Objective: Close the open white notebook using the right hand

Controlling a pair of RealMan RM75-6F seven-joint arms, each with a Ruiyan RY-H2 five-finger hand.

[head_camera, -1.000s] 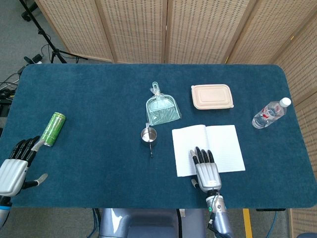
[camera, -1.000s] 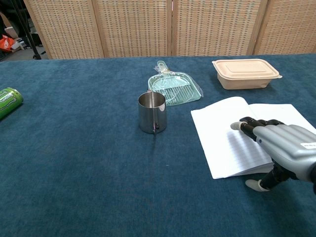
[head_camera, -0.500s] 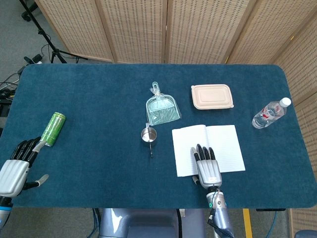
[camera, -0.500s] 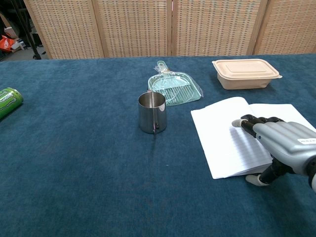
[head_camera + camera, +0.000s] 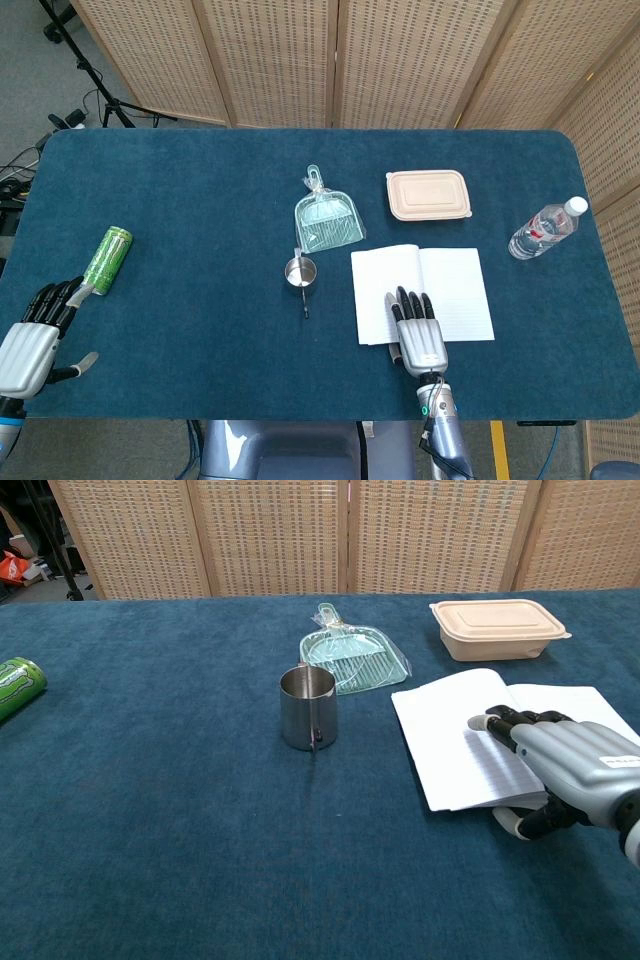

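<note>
2 camera views show a blue-carpeted tabletop backed by wicker folding screens. From the head view, taking the tabletop's middle as the clock's centre, the open white notebook lies at about 4 o'clock, pages up, its left page bowed slightly off the cloth near the spine in the chest view.

At 6 o'clock of the notebook, the right hand lies palm down across the near edge of the left page, its fingers straight, close side by side and pointing toward 12 o'clock; the thumb sits at the near edge of the paper, and whether it is under the page I cannot tell. It grips nothing that I can see.

At about 8 o'clock of the tabletop, by the near edge, the left hand hovers with fingers extended and slightly apart, holding nothing. Just beyond its fingertips, at 1 o'clock of it, lies a green drink can on its side.

At 12 o'clock of the notebook sits a beige lidded food container. At 11 o'clock lies a pale green dustpan in a clear wrapper. At 3 o'clock of the container, near the right edge, a clear water bottle stands upright. At 9 o'clock of the notebook stands a small steel cup, upright, apart from the pages.
</note>
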